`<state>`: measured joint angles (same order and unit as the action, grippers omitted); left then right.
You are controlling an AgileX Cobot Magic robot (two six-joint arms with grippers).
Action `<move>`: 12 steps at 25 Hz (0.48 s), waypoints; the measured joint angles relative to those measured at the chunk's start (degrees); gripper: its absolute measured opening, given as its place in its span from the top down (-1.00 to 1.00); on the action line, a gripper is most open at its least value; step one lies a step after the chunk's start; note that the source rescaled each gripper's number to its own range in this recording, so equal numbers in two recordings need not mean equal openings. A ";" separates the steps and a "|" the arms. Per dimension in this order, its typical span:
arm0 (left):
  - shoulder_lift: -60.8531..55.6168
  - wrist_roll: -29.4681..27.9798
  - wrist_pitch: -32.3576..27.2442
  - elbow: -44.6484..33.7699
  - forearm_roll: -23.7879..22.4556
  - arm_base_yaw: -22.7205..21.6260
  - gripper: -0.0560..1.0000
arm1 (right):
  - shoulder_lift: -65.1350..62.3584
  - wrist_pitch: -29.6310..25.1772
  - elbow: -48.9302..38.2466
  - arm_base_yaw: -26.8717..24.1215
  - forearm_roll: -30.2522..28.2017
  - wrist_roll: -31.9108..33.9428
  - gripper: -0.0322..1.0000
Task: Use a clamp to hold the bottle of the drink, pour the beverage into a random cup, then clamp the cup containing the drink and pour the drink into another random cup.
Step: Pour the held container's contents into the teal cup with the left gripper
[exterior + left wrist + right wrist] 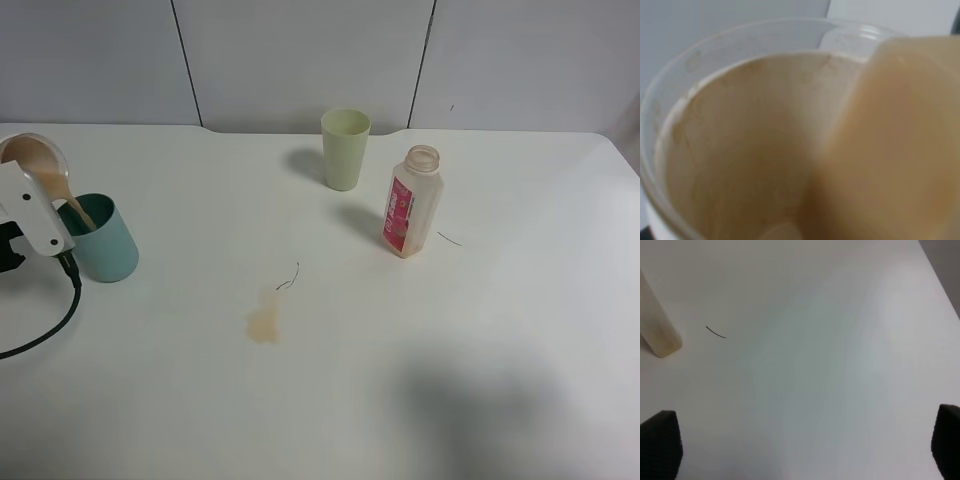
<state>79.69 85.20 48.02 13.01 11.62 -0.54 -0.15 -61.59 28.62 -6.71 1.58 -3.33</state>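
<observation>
My left gripper (32, 205) is shut on a clear cup (36, 160) at the far left and holds it tilted. A thin stream of beige drink (80, 208) runs from it into the teal cup (104, 240) right beside it. In the left wrist view the clear cup (740, 135) fills the frame, with beige drink (890, 150) at its lip; the fingers are hidden there. The open, nearly empty bottle (410, 202) with a pink label stands right of centre; its base shows in the right wrist view (657, 332). My right gripper (805, 450) is open over bare table, out of the exterior view.
A pale green cup (345, 148) stands at the back centre. A beige spill (264, 322) lies on the white table (450, 350) near the middle. A black cable (58, 308) loops below the left gripper. Thin dark threads (288, 278) lie on the table.
</observation>
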 joint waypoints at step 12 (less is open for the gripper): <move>0.00 2.95 1.68 0.00 0.00 0.00 0.84 | 0.00 0.00 0.00 0.00 0.00 0.00 -1.00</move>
<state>79.69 88.15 49.69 13.01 11.62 -0.54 -0.15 -61.59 28.62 -6.71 1.58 -3.33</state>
